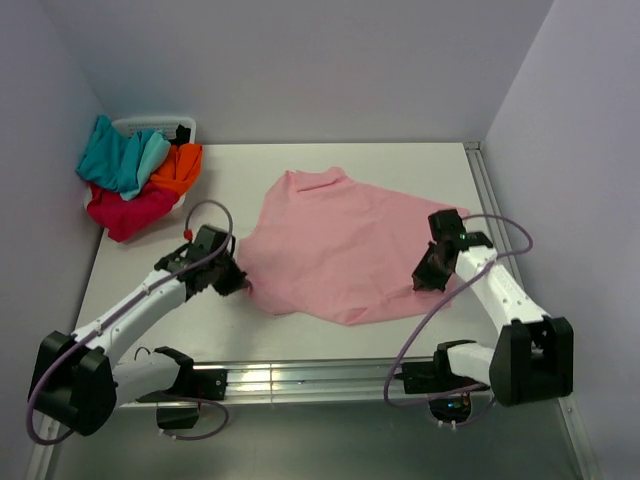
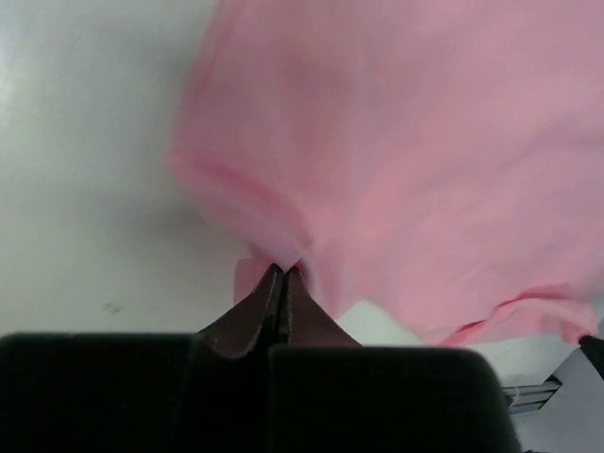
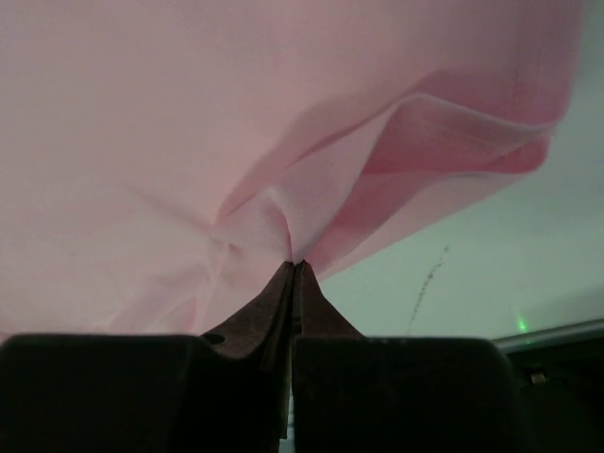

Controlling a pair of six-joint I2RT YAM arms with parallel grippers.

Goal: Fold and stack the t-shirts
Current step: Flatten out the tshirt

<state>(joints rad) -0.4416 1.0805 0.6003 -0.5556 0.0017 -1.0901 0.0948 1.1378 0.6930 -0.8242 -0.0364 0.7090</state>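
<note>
The light pink t-shirt (image 1: 345, 245), spread on the table (image 1: 410, 162), was pinched at opposite edges by the left hand (image 1: 238, 282) and the right hand (image 1: 431, 272), both clamped on fabric.

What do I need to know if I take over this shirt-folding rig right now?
Left end effector: shut on the pink t-shirt, pinching its near-left edge.
Right end effector: shut on that shirt's right edge.
Pink t-shirt: spread open in the middle of the table, with no fold visible.
Teal t-shirt, orange t-shirt and crimson t-shirt: heaped unfolded at the white basket in the far left corner.
Done: pink shirt laid out and gripped on both sides.
Left: fold it, then fold and stack the other three.
</note>
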